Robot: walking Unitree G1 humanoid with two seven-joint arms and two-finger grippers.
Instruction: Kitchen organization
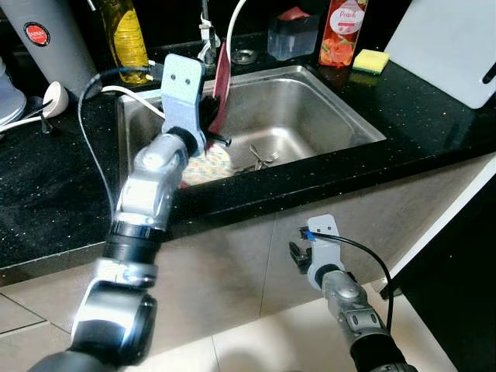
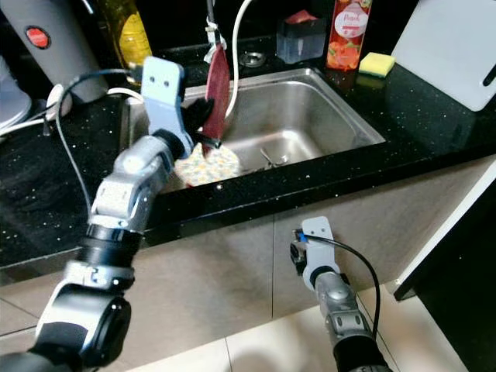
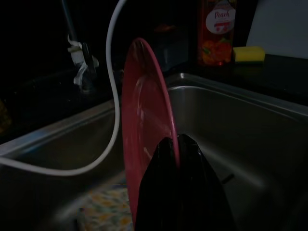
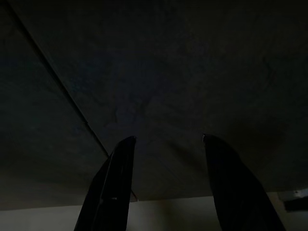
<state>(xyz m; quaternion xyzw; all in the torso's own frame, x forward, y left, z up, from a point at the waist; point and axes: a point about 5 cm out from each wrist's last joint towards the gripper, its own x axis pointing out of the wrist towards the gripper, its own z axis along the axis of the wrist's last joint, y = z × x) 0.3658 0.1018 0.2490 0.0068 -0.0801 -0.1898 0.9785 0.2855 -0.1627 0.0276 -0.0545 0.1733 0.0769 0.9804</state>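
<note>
My left gripper [image 2: 208,124] is shut on the rim of a dark red plate [image 2: 218,85], holding it on edge above the steel sink [image 2: 310,101]. In the left wrist view the red plate [image 3: 144,120] stands upright, pinched between the black fingers [image 3: 163,178]. A floral patterned plate [image 2: 208,165] lies on the sink floor just below, with metal cutlery [image 2: 270,157] beside it. My right gripper [image 4: 168,144] hangs low in front of the cabinet [image 1: 232,263], open and holding nothing.
A white hose [image 1: 232,35] hangs by the tap [image 1: 205,35]. On the black counter [image 1: 434,108] stand an oil bottle [image 1: 128,35], a peach soap bottle [image 1: 342,31], a yellow sponge [image 1: 370,60], a white board [image 1: 453,46] and a grey appliance [image 1: 46,39].
</note>
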